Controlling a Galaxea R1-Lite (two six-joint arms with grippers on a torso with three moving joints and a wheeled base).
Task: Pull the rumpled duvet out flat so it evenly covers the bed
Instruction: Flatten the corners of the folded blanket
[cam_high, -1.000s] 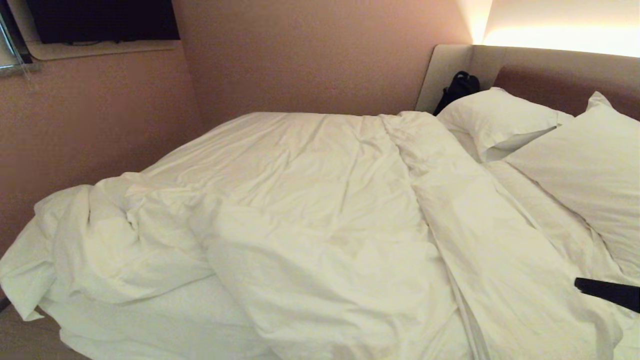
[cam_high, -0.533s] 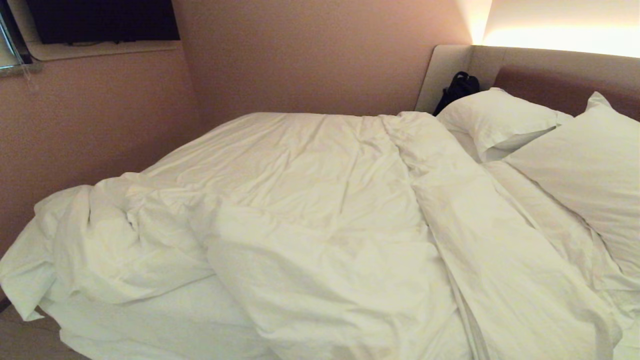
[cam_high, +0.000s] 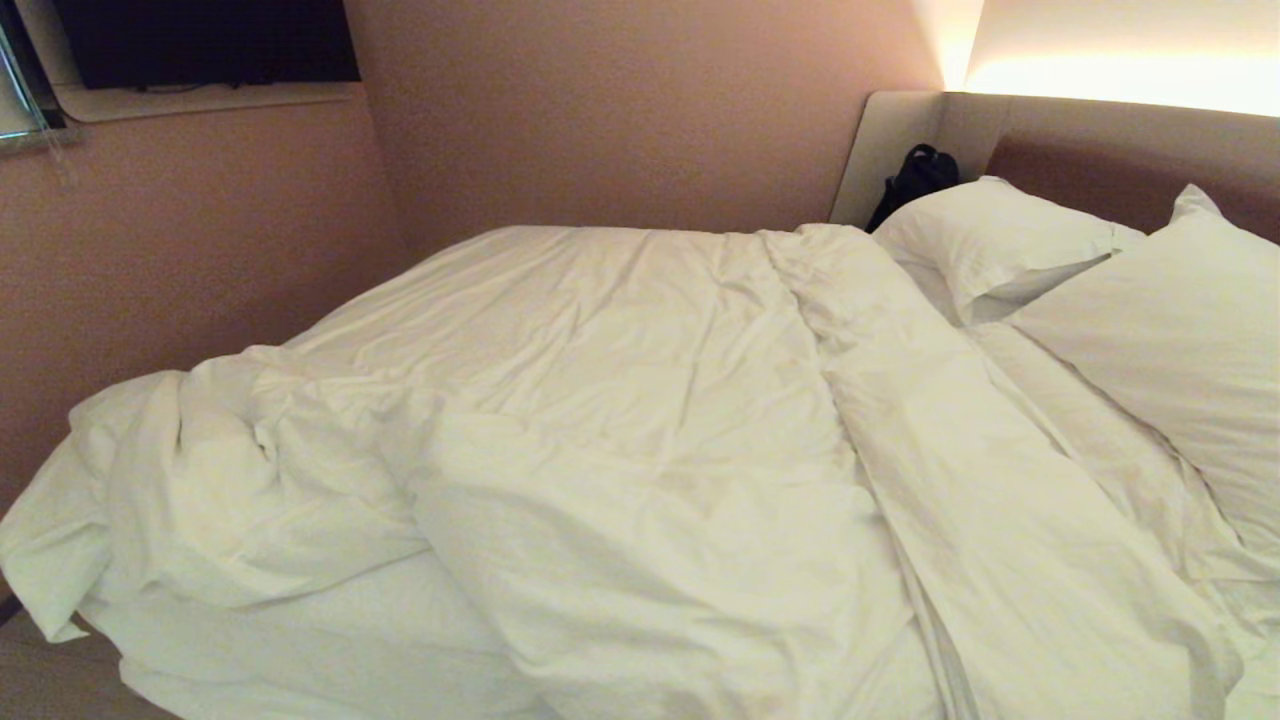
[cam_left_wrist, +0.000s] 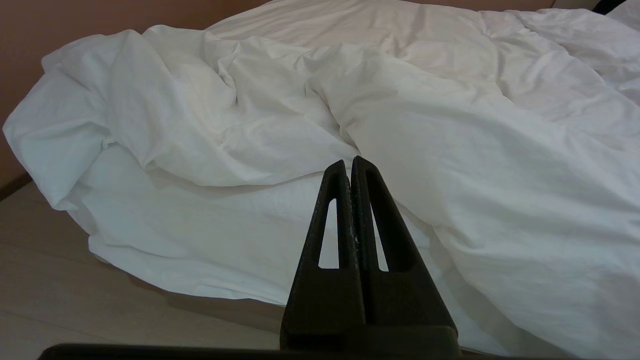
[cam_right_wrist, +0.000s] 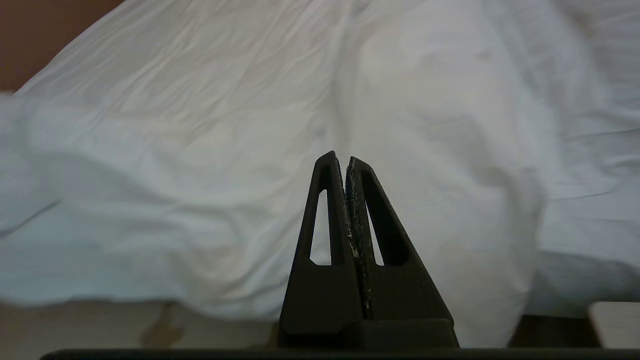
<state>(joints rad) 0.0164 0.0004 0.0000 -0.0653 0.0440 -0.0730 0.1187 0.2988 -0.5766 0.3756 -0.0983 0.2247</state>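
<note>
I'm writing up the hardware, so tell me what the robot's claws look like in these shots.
Both look alike. The left claw and the right claw are matte black, each with two long fingers tapering from a broad base to a narrow tip. Each finger has a slim cut-out slot. The right claw's inner pads show pale scuff specks. No cables or markings are visible.

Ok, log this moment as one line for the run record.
duvet: rumpled, bunched at foot | left gripper: shut, empty | right gripper: shut, empty | bed: unmade
</note>
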